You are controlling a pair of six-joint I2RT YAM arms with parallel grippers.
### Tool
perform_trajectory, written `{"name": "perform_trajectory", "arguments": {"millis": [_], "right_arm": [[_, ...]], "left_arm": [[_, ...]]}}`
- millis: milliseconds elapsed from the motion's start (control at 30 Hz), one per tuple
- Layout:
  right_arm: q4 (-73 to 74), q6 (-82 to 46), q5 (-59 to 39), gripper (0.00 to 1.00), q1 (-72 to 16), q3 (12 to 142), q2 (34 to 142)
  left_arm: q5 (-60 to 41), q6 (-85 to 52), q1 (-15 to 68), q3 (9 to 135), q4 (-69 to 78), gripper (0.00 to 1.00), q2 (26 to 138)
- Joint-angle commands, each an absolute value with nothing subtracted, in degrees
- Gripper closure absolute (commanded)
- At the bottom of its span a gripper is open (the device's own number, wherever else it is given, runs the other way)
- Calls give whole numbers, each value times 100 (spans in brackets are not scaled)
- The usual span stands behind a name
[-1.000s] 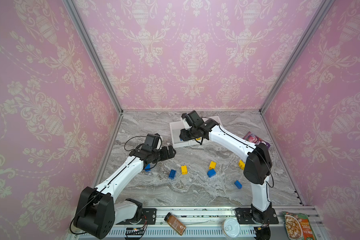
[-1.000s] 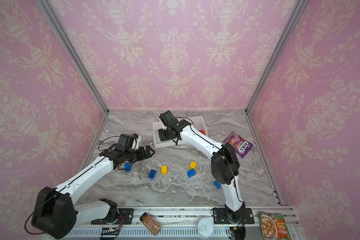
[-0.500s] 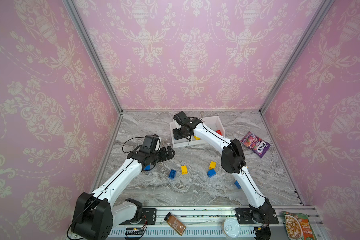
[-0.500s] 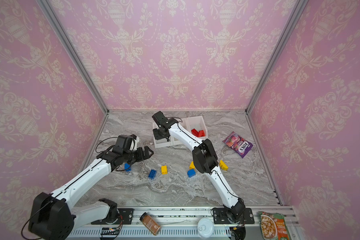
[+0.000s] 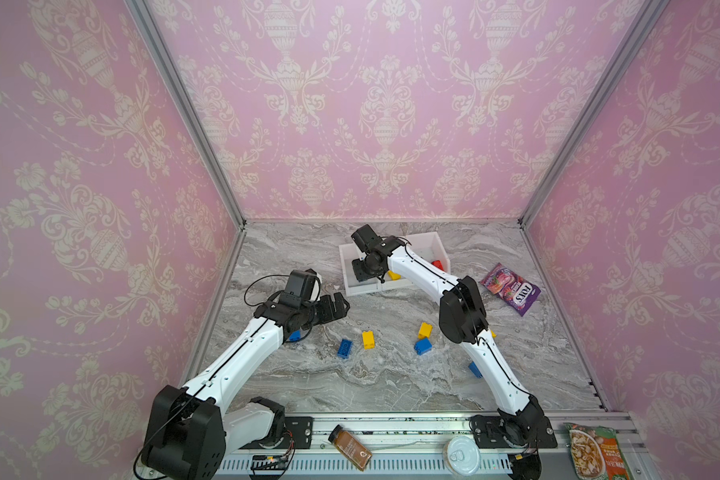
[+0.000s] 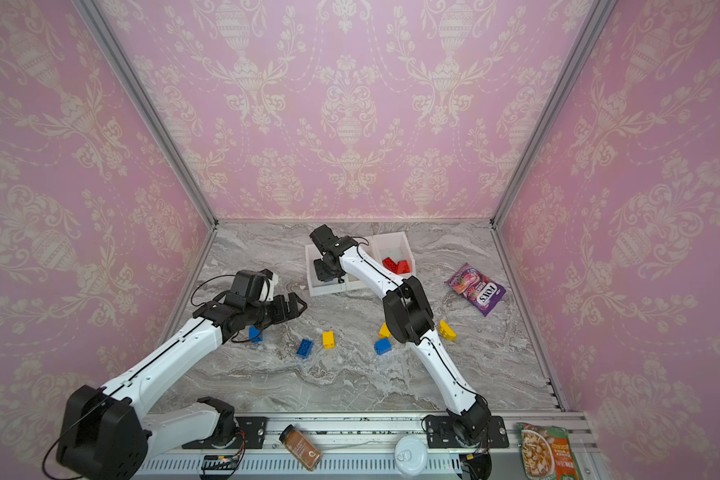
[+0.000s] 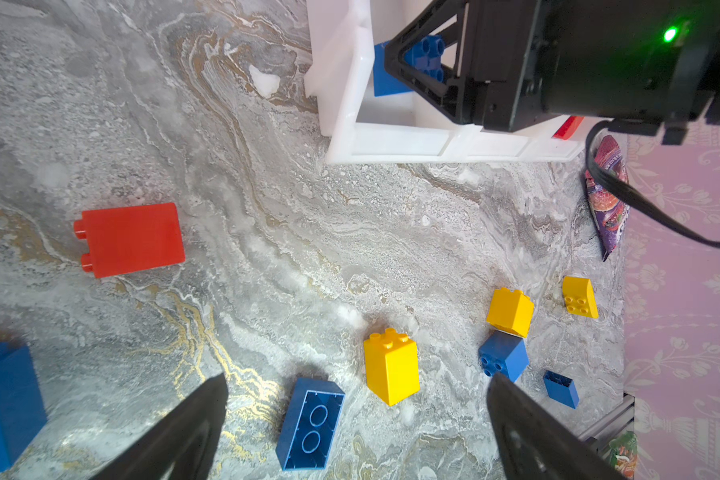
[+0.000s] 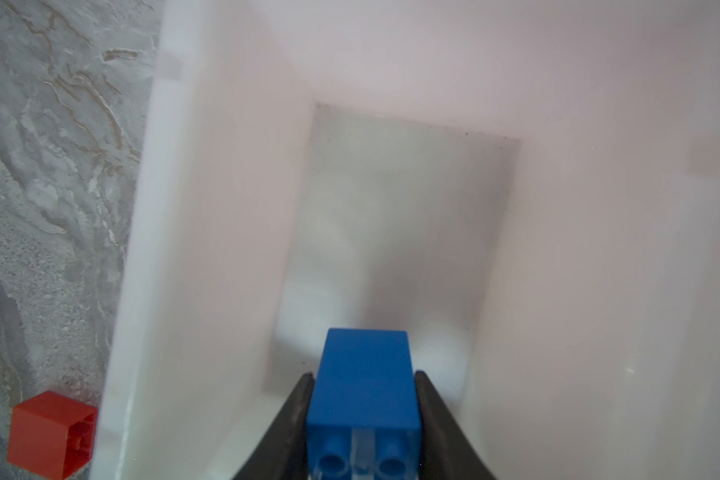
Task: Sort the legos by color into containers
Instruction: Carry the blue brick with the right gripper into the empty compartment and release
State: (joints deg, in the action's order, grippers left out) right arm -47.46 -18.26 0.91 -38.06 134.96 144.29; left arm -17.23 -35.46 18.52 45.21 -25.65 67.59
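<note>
Blue studded brick (image 8: 364, 386), white bin (image 8: 225, 208)

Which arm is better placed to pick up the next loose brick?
Left. The left gripper hangs open near the loose blue brick; the right gripper grips a second blue brick inside the end bin.

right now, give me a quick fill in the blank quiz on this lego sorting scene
1. The brick between the right claw's fingers is ____.
2. In both top views that claw hangs over the bin at the row's ____ end.
3. The left claw is ____ and holds nothing.
4. The red bricks lie in the bin at the row's ____ end.
Missing words: blue; left; open; right.
</note>
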Motion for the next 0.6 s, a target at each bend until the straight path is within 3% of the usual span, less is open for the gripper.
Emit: {"name": "perform_trajectory", "arguments": {"millis": [0,100,567], "right_arm": [[-4854,-1767,216,53,-3814,13585,14435],[-4745,-1780,175,46,-3815,13445,14323],[-4457,-1767,25,43,-3926,12997,13467]], "left_arm": [[-1547,-3625,1807,4474,-2707,1,6688],[-1538,-3621,1807,4470,-2700,1,6690],[-1521,-3622,1810,4474,-2629,1,6728]]}}
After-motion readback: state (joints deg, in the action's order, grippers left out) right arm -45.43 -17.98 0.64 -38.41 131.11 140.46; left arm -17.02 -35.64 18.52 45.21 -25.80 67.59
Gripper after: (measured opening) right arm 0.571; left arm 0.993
